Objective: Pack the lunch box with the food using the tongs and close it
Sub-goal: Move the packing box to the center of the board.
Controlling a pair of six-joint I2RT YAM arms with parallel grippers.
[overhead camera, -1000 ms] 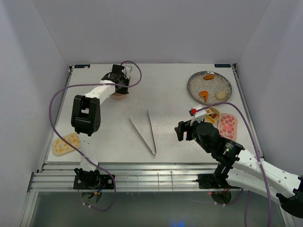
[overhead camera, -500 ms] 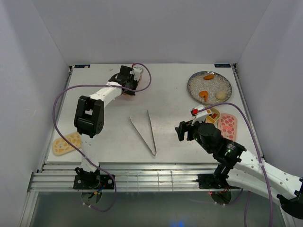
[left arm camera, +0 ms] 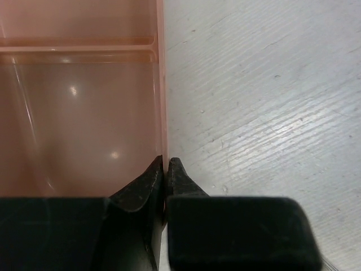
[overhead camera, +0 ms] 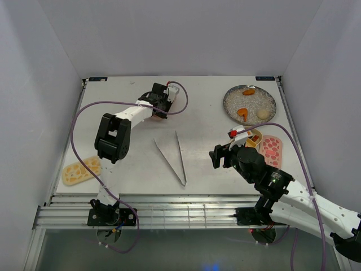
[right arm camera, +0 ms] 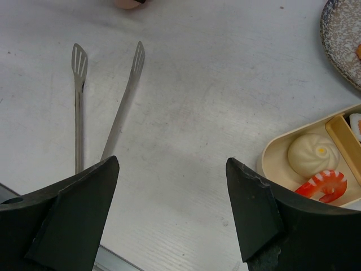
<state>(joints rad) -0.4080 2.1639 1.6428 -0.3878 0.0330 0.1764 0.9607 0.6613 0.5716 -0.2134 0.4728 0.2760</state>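
My left gripper (overhead camera: 163, 99) is at the far middle of the table, shut on the right wall of the lunch box's pink tray (left arm camera: 79, 113); one finger is inside the empty compartment and one outside. The silvery tongs (overhead camera: 172, 153) lie in a V at the table's middle, also in the right wrist view (right arm camera: 104, 101). My right gripper (right arm camera: 172, 161) hangs open over bare table, between the tongs and the tan tray (overhead camera: 252, 137). That tray (right arm camera: 276, 155) holds food: a cream bun (right arm camera: 312, 153) and an orange shrimp piece (right arm camera: 325, 183).
A grey speckled plate (overhead camera: 256, 103) at the far right carries two orange pieces (overhead camera: 243, 113) and a cream piece (overhead camera: 262, 113). A pink pebble-patterned lid (overhead camera: 271, 150) lies right of the tan tray. A yellow lid (overhead camera: 80, 171) lies at the near left.
My left arm has slid the pink tray to the right along the far side of the table. The right arm has hardly moved.
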